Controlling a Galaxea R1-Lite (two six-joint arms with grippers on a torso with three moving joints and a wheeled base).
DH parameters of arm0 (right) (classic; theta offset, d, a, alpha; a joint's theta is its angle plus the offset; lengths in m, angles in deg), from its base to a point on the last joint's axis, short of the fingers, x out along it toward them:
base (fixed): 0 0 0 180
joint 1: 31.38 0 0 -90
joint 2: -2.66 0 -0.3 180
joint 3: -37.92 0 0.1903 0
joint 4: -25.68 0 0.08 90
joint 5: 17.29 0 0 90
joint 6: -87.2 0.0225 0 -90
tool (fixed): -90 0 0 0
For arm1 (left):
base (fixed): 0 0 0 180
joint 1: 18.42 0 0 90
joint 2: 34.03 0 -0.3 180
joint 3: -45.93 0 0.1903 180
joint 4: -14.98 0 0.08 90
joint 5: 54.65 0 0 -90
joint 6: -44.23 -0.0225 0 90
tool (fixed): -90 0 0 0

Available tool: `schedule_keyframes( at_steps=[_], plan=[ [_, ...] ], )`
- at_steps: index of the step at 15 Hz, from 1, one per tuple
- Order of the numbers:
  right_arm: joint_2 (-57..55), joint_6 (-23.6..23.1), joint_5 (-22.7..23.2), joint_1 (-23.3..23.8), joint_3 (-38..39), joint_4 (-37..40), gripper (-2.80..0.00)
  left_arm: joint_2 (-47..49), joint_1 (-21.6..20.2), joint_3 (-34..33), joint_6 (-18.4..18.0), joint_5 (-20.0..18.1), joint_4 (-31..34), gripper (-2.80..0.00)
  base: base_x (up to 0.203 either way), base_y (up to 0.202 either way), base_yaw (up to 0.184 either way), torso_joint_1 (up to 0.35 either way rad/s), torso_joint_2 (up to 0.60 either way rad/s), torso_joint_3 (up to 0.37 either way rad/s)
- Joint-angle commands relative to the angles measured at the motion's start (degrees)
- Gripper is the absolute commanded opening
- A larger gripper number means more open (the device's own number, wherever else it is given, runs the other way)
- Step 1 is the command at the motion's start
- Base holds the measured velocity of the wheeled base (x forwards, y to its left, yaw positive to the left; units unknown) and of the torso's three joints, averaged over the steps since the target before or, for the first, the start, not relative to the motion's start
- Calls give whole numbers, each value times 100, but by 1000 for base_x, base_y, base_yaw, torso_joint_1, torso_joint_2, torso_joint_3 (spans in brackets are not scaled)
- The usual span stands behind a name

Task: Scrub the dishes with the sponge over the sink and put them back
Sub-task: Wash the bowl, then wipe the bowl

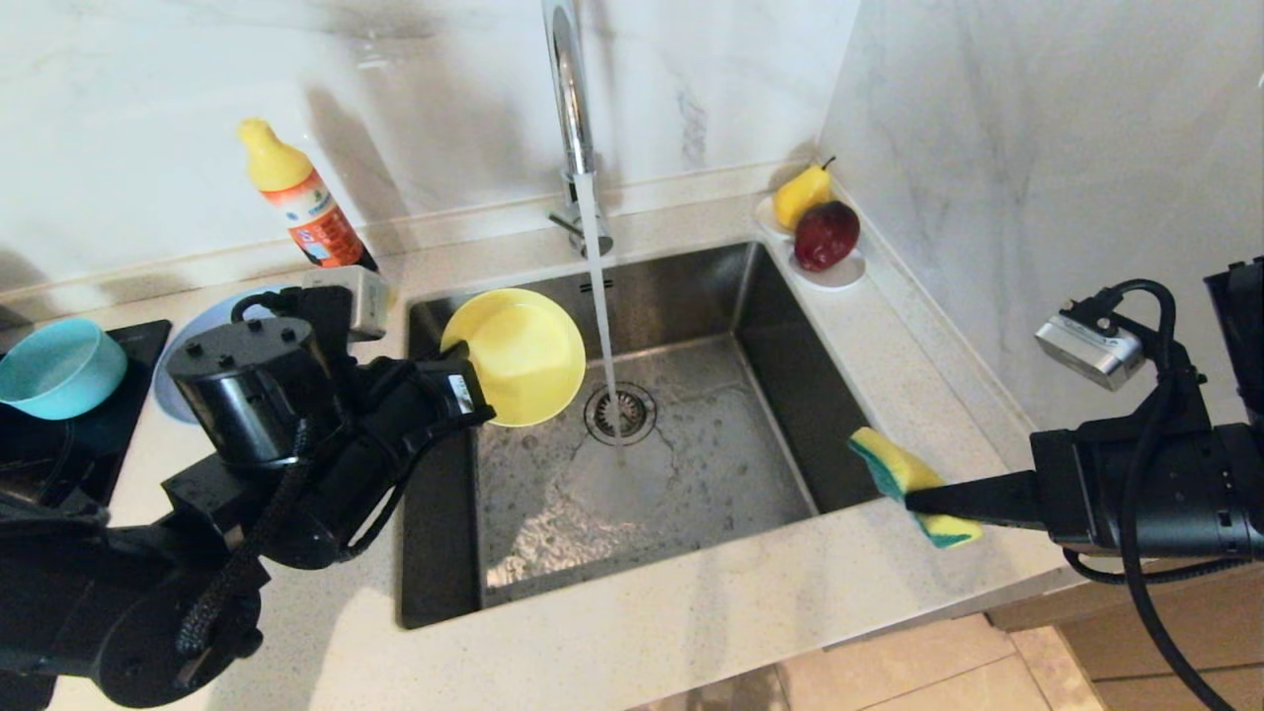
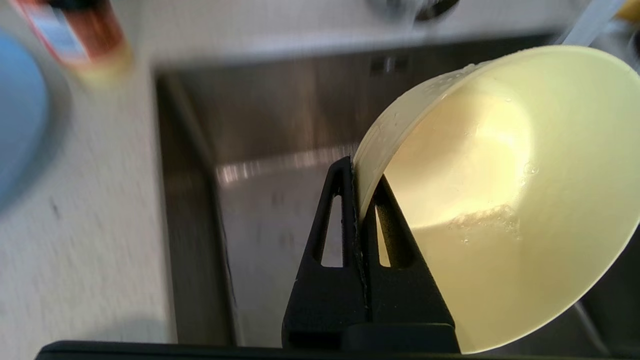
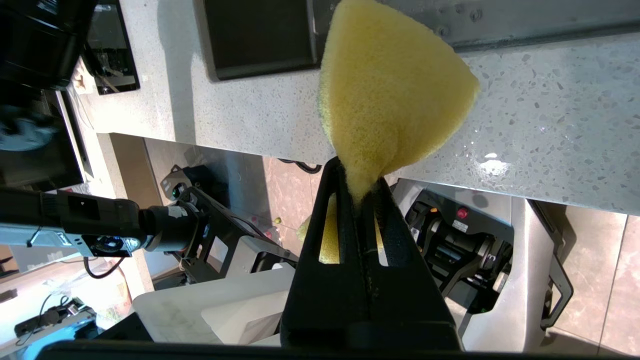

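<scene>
Yellow bowl [image 1: 518, 355] pinched by rim in left gripper [image 1: 472, 380], tipped on edge over left part of sink [image 1: 691, 296], just beside running water [image 1: 600, 306]; sponge [image 1: 913, 486] squeezed tight in right gripper [image 1: 923, 499] over counter [image 1: 691, 612] at sink's right front corner; teal bowl [image 1: 59, 367] and plate [image 1: 176, 380] parked at far left.

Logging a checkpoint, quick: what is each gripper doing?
Left gripper: shut on the yellow bowl.
Right gripper: shut on the sponge.
</scene>
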Motion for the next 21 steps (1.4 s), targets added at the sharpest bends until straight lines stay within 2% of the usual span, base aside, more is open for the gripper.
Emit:
schedule_keyframes(
  at_steps=[1, 3, 6, 8, 10, 13, 14, 16, 18, 20, 21],
  plan=[
    [80, 14, 10, -1, -14, 8, -280, -488, -2, 617, 454, -22, 2010, -280, 0, 0, 0, 0, 0, 0],
    [97, 14, 10, -1, -2, 17, -280, -741, -8, 1213, 954, -276, 3560, -280, 0, 0, 0, 0, 0, 0],
    [89, 14, 18, -10, 3, 17, -280, -1000, -70, 2228, 1546, -1205, 5884, -280, 0, 0, 0, 0, 0, 0],
    [80, 14, 27, -10, 3, 17, -280, -1040, -108, 2780, 2021, -1899, 6906, -280, 0, 0, 0, 0, 0, 0],
    [80, 14, 121, -10, -27, 15, -280, -1034, -109, 2819, 2103, -2028, 7106, -280, 0, 0, 0, 0, 0, 0],
    [55, 23, 391, -10, -137, 17, -280, -995, -101, 2746, 2018, -2290, 7387, -280, 0, 0, 0, 0, 0, 0],
    [16, 30, 475, -13, -213, 28, -280, -980, -70, 2666, 1895, -2242, 7324, -280, 0, 0, 0, 0, 0, 0],
    [-35, 31, 723, -41, -442, 80, -280, -997, -9, 2545, 1612, -2093, 6742, -280, 0, 0, 0, 0, 0, 0],
    [-166, 39, 1028, -100, -575, 104, -280, -998, 260, 2220, 1444, -1633, 5880, -280, 0, 0, 0, 0, 0, 0],
    [-292, 40, 1265, -156, -815, 140, -280, -875, 612, 1792, 965, -914, 4884, -280, 0, 0, 0, 0, 0, 0],
    [-372, 47, 1371, -212, -952, 236, -280, -824, 774, 1619, 816, -726, 4455, -280, 0, 0, 0, 0, 0, 0]
  ],
)
